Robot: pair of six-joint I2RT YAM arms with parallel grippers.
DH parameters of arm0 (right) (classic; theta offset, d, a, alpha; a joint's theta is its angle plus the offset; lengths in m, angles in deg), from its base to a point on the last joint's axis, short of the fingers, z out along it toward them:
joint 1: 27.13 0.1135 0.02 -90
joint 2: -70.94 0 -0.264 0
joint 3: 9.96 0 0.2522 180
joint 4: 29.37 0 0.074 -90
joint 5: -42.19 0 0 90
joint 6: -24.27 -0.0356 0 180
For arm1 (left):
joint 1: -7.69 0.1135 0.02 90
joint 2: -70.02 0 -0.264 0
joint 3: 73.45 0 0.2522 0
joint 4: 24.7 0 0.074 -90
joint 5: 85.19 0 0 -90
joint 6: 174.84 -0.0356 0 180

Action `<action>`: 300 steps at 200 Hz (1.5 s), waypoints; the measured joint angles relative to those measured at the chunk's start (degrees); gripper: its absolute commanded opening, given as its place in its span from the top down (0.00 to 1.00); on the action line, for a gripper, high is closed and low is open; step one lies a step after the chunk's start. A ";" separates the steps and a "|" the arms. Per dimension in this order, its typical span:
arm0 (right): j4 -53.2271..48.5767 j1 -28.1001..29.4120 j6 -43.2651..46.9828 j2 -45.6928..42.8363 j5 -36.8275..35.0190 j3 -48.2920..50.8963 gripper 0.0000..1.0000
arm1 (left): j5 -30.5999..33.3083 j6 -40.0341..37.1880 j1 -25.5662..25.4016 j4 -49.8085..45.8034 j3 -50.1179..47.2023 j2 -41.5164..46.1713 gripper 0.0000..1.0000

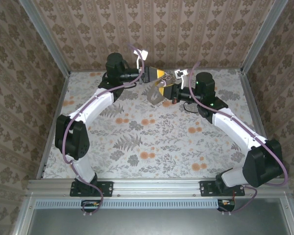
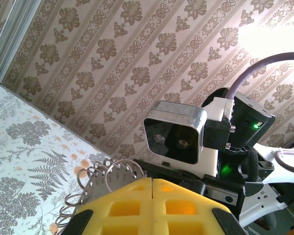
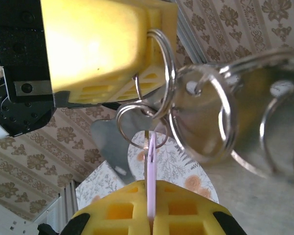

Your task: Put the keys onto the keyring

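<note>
**A papered booth around a flowered table**

The white tabletop printed with grey ferns and orange flowers (image 1: 152, 142) serves as the landmark. Behind it rises a back wall of brown striped damask wallpaper (image 1: 186, 29). The same paper covers the left side wall (image 1: 14, 88) and the right side wall (image 1: 281, 83). Grey aluminium posts (image 1: 45, 36) stand at the table's far corners. A silver aluminium rail (image 1: 157, 188) runs along its near edge, with a dark grey panel (image 1: 152, 220) just nearer. Above the table, a patch of bright glare (image 2: 279, 24) whitens the wallpaper.
</note>
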 measured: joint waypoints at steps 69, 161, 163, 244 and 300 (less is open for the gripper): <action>-12.28 -0.83 5.05 -1.27 -0.17 -5.33 1.00 | -0.07 -0.13 0.57 0.07 -1.49 1.60 1.00; -21.99 -1.64 9.70 -0.44 0.37 -12.41 1.00 | -0.74 -0.90 0.57 0.04 -1.79 1.70 1.00; -22.12 -1.66 9.77 -0.31 0.42 -12.57 1.00 | -0.74 -0.94 0.57 0.04 -1.79 1.70 1.00; -28.04 -4.07 13.86 1.46 1.40 -15.80 1.00 | -0.76 -1.95 0.90 -0.02 -1.81 1.73 1.00; -30.10 -4.79 15.13 2.60 2.97 -19.10 1.00 | -1.14 -2.19 0.85 -0.04 -1.84 1.75 1.00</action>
